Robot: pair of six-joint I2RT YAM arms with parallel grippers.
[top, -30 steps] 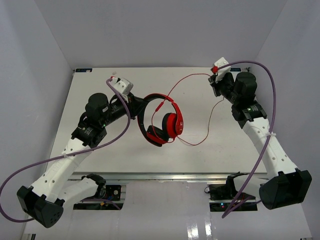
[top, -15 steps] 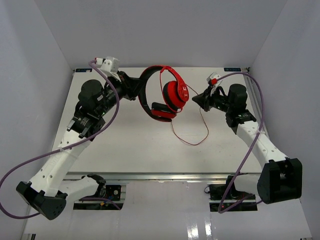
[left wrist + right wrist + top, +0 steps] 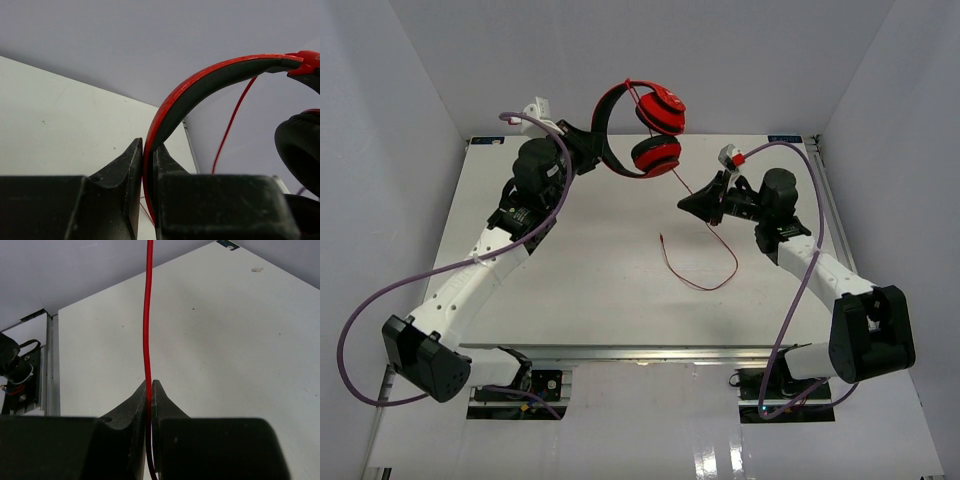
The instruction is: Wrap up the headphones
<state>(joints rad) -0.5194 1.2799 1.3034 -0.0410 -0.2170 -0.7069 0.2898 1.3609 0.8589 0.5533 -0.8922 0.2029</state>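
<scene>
I am watching the red over-ear headphones with black padding and round cups (image 3: 656, 155) hanging in the air above the far edge of the white table (image 3: 590, 270), clear of its surface, with the two cups stacked one over the other in the top view. The left gripper (image 3: 590, 150) is reaching up over the table's far left part and is pinching the headband; in the left wrist view its black fingers (image 3: 131, 165) are closing tight on the red-and-black band (image 3: 200, 85), which is arching away to the right towards a black ear pad (image 3: 300, 145). The right gripper (image 3: 686, 204) is hovering above the table's far right part, just below the cups, with its jaws squeezed narrow on the thin red cord (image 3: 705, 286). In the right wrist view that cord (image 3: 147, 315) is running straight up out of the gripper (image 3: 150, 387) with the table (image 3: 225, 340) behind it. Below the right gripper the cord is dropping to the middle of the table, curling in a loose loop and ending in a free tip. Any lettering on the cups is too small for me to read. Thick purple cables (image 3: 380, 300) are trailing from both arms along the table's sides.
</scene>
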